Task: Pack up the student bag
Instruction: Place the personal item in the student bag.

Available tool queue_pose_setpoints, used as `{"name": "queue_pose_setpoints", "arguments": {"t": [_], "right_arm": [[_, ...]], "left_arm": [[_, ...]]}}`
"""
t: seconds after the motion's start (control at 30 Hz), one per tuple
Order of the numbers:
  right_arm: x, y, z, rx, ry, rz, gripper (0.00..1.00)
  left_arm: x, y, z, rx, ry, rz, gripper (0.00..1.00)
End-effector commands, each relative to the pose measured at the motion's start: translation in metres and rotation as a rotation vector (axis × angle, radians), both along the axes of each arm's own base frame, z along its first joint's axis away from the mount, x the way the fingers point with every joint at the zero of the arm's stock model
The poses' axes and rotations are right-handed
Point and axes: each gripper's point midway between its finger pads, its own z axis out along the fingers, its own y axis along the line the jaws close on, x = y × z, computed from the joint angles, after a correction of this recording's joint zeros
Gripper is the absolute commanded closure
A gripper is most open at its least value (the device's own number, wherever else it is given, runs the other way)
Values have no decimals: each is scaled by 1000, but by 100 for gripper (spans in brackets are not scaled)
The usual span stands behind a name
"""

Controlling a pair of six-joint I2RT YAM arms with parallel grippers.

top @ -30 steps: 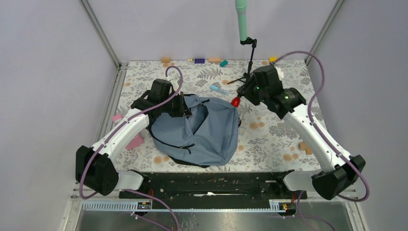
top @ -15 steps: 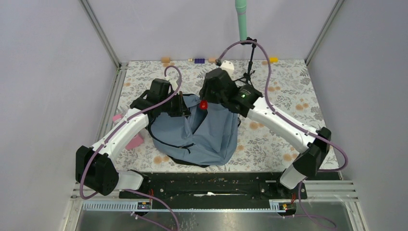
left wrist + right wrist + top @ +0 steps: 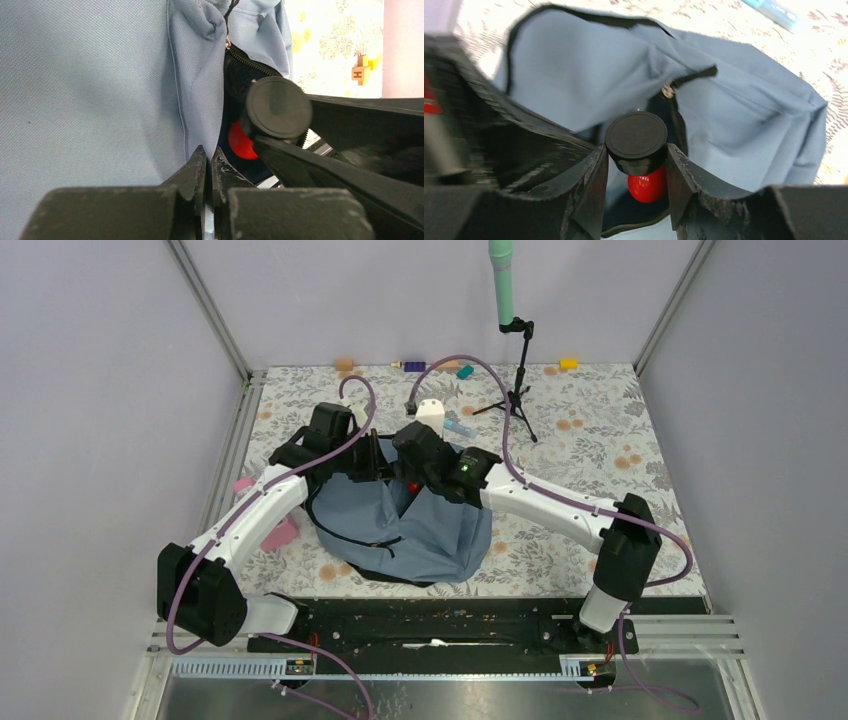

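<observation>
Inventory, passage:
- bag (image 3: 440, 530) mouth: narrow gap, filled by my right end effector (image 3: 636, 155) gripping red piece (image 3: 646, 186).
- Left flank: my left end effector (image 3: 209, 160), pinching rim.
- Rear worktop (image 3: 590, 440): tripod (image 3: 521, 390).
- Right side: passable.

Item 1: a single dark character, read as the letter "H", is carried on the face of a small orange block (image 3: 358, 74), which is seen lying on the floral-patterned desk (image 3: 345, 35) in the left wrist view.

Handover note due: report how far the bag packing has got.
Done: student bag unzipped, left claw pinching its rim open. In hand: right claw holds a black-capped red item at the opening. To do: blue tube, pink blocks and far-edge pieces lie outside.
</observation>
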Motion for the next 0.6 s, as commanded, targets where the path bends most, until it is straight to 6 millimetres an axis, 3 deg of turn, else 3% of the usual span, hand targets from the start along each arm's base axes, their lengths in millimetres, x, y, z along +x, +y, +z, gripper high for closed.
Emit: {"name": "queue_pose_setpoints", "arguments": {"t": [0.0, 0.3, 0.57], "right_arm": [[4, -18, -14, -85, -61, -27, 63], [-4, -19, -27, -195, -61, 51, 57], [-12, -13, -19, -141, -70, 109, 21]], "left_arm": [[22, -1, 42, -63, -163, 16, 100], [23, 1, 40, -57, -158, 22, 100], [25, 2, 38, -55, -152, 26, 100]]}}
